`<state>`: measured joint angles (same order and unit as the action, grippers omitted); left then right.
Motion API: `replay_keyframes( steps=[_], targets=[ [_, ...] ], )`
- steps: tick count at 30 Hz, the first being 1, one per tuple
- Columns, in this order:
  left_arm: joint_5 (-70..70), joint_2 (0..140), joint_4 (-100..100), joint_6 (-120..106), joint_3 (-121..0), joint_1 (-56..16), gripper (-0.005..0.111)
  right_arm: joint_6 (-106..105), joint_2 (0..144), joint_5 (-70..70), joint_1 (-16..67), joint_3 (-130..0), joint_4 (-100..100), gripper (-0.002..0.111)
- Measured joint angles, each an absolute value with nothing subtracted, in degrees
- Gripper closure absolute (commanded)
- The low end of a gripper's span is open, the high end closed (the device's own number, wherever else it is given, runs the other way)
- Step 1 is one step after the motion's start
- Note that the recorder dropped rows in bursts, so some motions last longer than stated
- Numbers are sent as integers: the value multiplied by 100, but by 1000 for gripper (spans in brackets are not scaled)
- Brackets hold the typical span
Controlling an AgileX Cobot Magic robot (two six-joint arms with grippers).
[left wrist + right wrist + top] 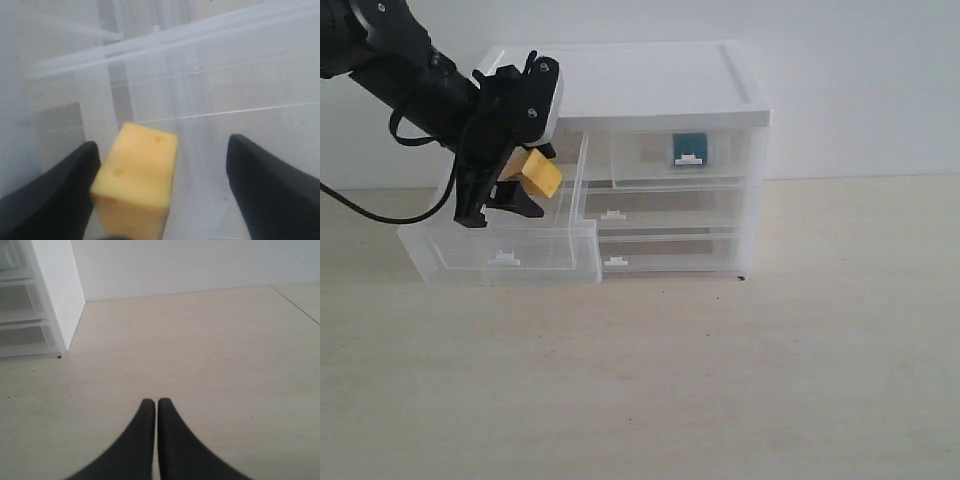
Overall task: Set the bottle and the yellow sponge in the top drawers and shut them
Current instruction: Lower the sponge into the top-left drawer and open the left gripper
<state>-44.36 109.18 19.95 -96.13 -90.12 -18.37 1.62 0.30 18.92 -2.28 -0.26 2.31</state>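
Pale wood-grain tabletop (pixel 740 380) runs back to a plain white wall (pixel 860 60), with a white-topped cabinet (pixel 650 80) standing against it. At the left gripper (pixel 162 145) the jaws stand wide apart. The yellow sponge (pixel 137 175) leans against one black finger (pixel 55 200), and a clear gap separates it from the other finger, so nothing is clamped on it. In the exterior view the same gripper (pixel 500 212) hangs tilted over the top left drawer (pixel 500 250), which is pulled well out of the cabinet. The sponge (pixel 538 175) sits between the fingers above the drawer's open inside, but I cannot tell whether it rests on anything beneath. Beside that drawer's slot, the top right drawer (pixel 720 165) is pushed in flush. The bottle (pixel 690 148) shows through its translucent front, just behind the small white tab handle. Below the pair, the two full-width drawers (pixel 660 210) are both closed. The right gripper (pixel 157 402) has its fingers pressed together with nothing between them. It is over bare tabletop, well apart from the cabinet's corner (pixel 55 290), and it does not appear in the exterior view.
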Motion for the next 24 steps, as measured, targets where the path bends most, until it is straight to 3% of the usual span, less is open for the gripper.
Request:
replay_keyframes(
  steps=[15, 24],
  targets=[
    [-3786, 9799, 1972, -9362, -9022, -1827, 40, 162, 30, 1892, -228, -26, 231, 108],
    [-5254, 9520, 1885, -8221, -9022, -1827, 61, 162, 30, 1892, -228, -26, 231, 108]
  ],
)
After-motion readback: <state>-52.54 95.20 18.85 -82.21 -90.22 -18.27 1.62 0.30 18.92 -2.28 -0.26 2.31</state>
